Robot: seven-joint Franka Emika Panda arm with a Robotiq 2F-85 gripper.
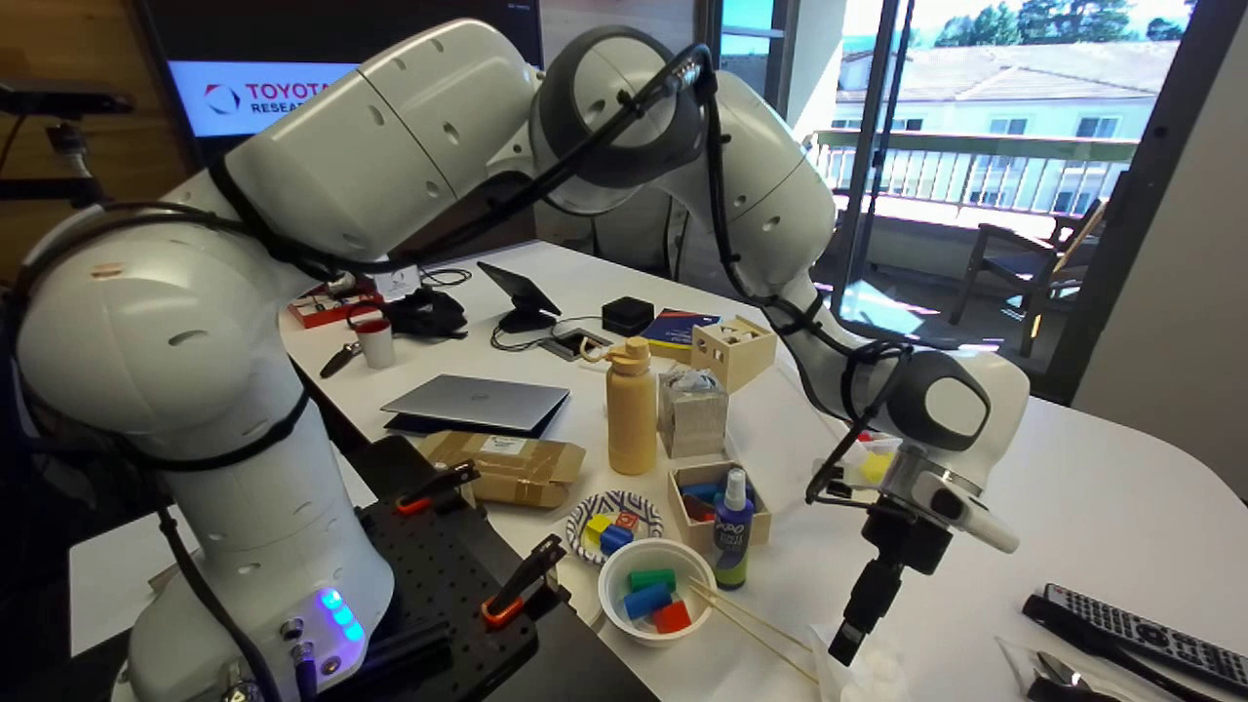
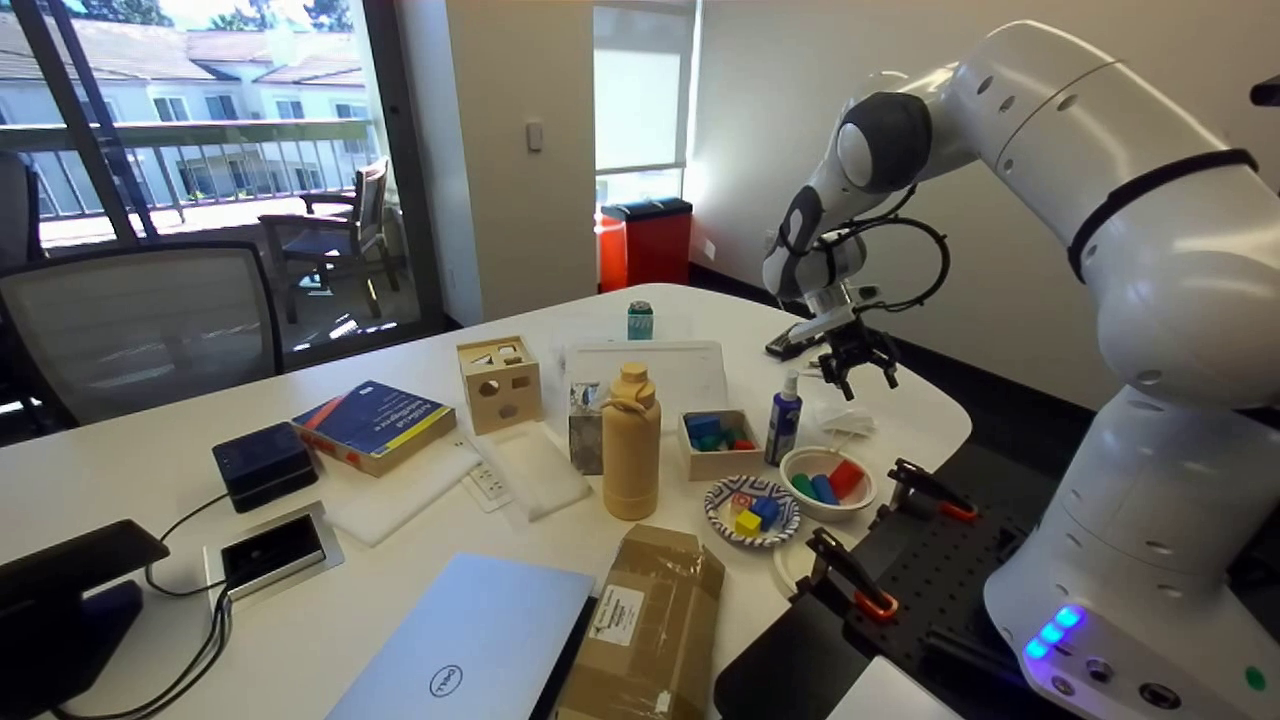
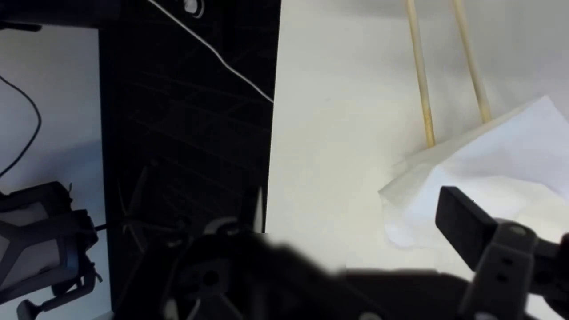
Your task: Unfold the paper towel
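Note:
The paper towel is a thin, rumpled white sheet lying partly folded on the white table. It shows in both exterior views (image 1: 877, 671) (image 2: 843, 418), and in the wrist view (image 3: 511, 155) its raised folds fill the right side. My gripper (image 3: 358, 215) is open with nothing between its fingers. In the wrist view the right finger overlaps the towel, while the left finger lies over the dark table edge. In both exterior views the gripper (image 1: 846, 643) (image 2: 870, 386) hangs above or beside the towel. I cannot tell whether a finger touches it.
Two thin wooden sticks (image 3: 420, 71) run from the white bowl (image 1: 658, 595) to the towel. A spray bottle (image 1: 731, 531), a patterned plate (image 2: 715, 510) and a box of blocks (image 2: 718, 465) stand close by. A remote (image 1: 1150, 629) lies on the far side. The table edge is near.

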